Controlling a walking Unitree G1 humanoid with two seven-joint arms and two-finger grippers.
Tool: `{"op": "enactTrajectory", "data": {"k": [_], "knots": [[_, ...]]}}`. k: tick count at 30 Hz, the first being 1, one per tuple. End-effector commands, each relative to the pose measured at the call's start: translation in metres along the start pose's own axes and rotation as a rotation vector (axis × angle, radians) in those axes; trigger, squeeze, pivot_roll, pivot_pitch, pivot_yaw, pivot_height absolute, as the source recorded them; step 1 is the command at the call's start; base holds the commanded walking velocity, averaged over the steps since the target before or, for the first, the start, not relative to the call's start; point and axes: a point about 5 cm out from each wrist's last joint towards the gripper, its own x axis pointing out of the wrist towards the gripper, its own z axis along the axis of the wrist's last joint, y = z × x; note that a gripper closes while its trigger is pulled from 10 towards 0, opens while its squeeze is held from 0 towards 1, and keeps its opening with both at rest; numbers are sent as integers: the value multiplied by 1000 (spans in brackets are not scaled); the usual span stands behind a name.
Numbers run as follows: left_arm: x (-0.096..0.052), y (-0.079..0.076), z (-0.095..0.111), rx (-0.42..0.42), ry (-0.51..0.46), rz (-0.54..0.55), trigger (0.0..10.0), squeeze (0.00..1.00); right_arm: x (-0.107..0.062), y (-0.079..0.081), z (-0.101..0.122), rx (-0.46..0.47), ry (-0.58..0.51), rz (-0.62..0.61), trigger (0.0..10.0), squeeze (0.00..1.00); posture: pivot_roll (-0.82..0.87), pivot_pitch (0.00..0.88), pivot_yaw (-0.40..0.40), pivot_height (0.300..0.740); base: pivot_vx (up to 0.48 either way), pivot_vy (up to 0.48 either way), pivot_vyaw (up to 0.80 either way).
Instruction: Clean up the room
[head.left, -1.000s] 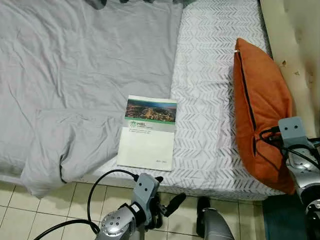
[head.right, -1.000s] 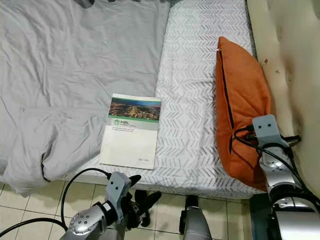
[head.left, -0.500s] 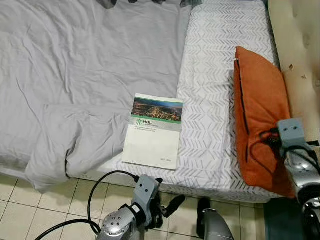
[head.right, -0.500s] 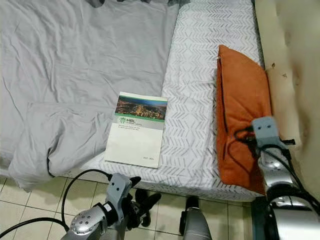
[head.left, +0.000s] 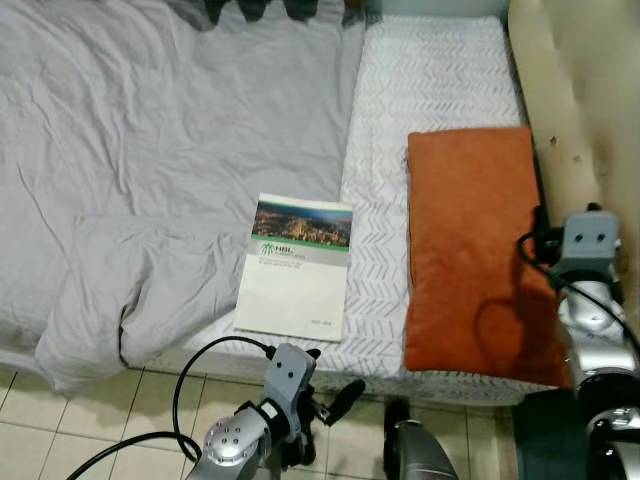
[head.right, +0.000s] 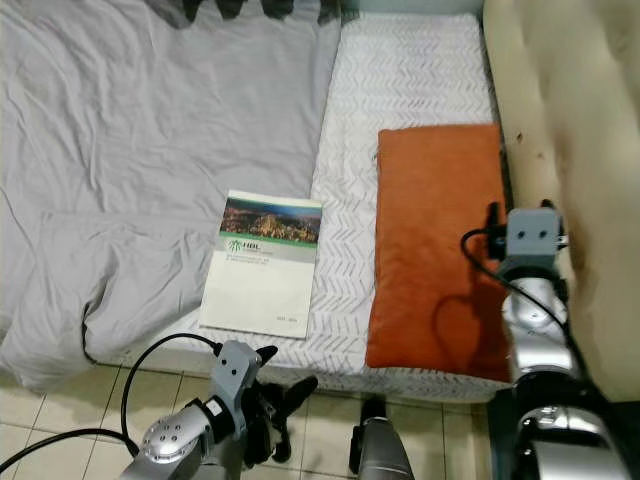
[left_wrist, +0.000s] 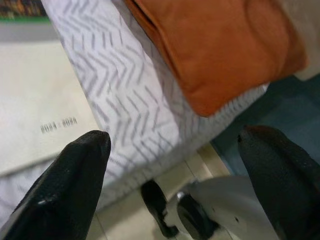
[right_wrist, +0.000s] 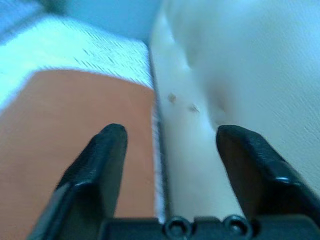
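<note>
Dropped flat now, orange pillow (head.left: 472, 250); both jaws spread, right view blurred.

Both end effectors (left_wrist: 175, 165) (right_wrist: 167, 165) agape, empty

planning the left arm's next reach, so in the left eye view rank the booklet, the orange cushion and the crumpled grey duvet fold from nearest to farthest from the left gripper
From the left gripper, low by the bed's edge:
1. White booklet with a green band and city photo, just above it on the bed.
2. Flat orange fabric cushion, to its right on the patterned sheet; its near corner is close.
3. Crumpled grey duvet fold, to its left.
The last two are too close to call.
</note>
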Motion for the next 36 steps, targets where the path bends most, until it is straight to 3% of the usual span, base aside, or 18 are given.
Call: {"op": "enactTrajectory", "data": {"k": [1, 2, 3, 4, 5, 6, 10, 11, 12, 13, 16, 21, 25, 33, 36], "knots": [[-4, 9, -1, 29, 6, 72, 10000, 0, -17, 6, -11, 71, 36, 26, 10000, 1000, -29, 192, -2, 740, 0, 0, 0], [-4, 9, -1, 29, 6, 72, 10000, 0, -17, 6, -11, 71, 36, 26, 10000, 1000, -29, 192, -2, 740, 0, 0, 0], [2, 18, 10, 53, -33, 117, 10000, 0, -35, 16, -27, 134, 106, 48, 10000, 1000, -39, 115, -1, 740, 0, 0, 0], [5, 21, 15, 58, -53, 135, 10000, 0, -42, 20, -33, 151, 127, 57, 10000, 1000, -41, 103, 1, 740, 0, 0, 0], [5, 21, 15, 58, -53, 135, 10000, 0, -42, 20, -33, 151, 127, 57, 10000, 1000, -41, 103, 1, 740, 0, 0, 0], [7, 26, 23, 67, -87, 159, 10000, 0, -55, 27, -41, 173, 154, 73, 10000, 1000, -44, 71, 5, 740, 0, 0, 0], [9, 41, 33, 64, -127, 237, 10000, 0, -75, 42, -49, 228, 207, 112, 10000, 1000, -63, 14, 18, 740, 0, 0, 0], [3, 51, 35, 42, -140, 312, 10000, 0, -89, 49, -50, 282, 221, 146, 10000, 741, -66, 0, 26, 740, 0, 0, 0], [-1, 58, 37, 27, -148, 365, 10000, 0, -99, 53, -50, 322, 231, 170, 10000, 741, -67, 0, 27, 740, 0, 0, 0], [-7, 63, 37, 27, -152, 397, 10000, 0, -111, 54, -49, 365, 236, 183, 10000, 0, -69, 0, 32, 740, 0, 0, 0], [-11, 68, 39, 56, -156, 418, 10000, 0, -129, 54, -52, 381, 254, 191, 10000, 0, -70, 0, 45, 740, 0, 0, 0], [5, 74, 43, 51, -152, 416, 10000, 0, -121, 61, -52, 338, 229, 212, 10000, 0, -89, 0, 56, 740, 0, 174, 0], [14, 78, 43, 61, -127, 434, 10000, 0, -115, 62, -51, 363, 247, 224, 10000, 0, -96, 0, 67, 740, 0, 465, 0], [14, 83, 38, 31, -110, 414, 10000, 0, -118, 67, -55, 348, 272, 248, 10000, 0, -98, 0, 76, 740, 0, 479, 0], [11, 80, 35, 56, -111, 423, 10000, 0, -125, 71, -57, 329, 290, 277, 10000, 0, -96, 13, 62, 740, 0, 480, 0]]}}
